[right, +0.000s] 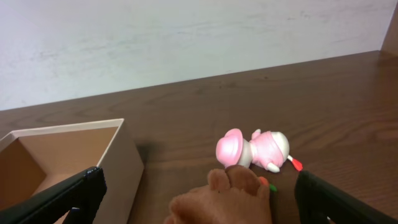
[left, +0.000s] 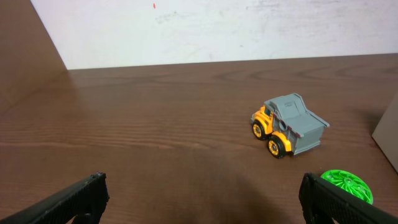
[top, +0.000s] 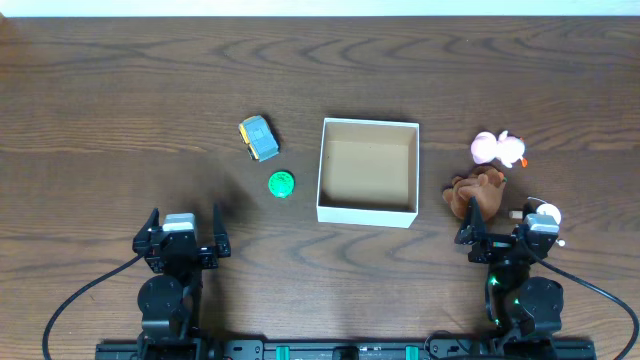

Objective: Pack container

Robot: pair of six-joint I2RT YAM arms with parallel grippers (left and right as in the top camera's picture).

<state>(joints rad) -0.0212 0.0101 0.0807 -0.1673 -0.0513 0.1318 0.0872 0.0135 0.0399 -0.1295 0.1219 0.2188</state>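
Centre of the desk (top: 110, 90), there's the container (top: 366, 213): a square cardboard box with white walls, top open, its brown floor in full view from overhead. Left of it sits a grey and yellow toy dump truck (top: 258, 138). A little nearer is a green wheel-like disc (top: 281, 184), apart from both the truck and the box. Over on the right, a pink toy figure (top: 497, 149) lies on the desk. A brown plush toy (top: 476, 192) sits just on the near side of it, close to the box's right wall. The left tool (top: 185, 215) is at the near left, fingers (left: 68, 200) spread wide, gripping nothing. The right tool (top: 503, 218) is at the near right, just as wide and empty-handed, with the plush right ahead of it.
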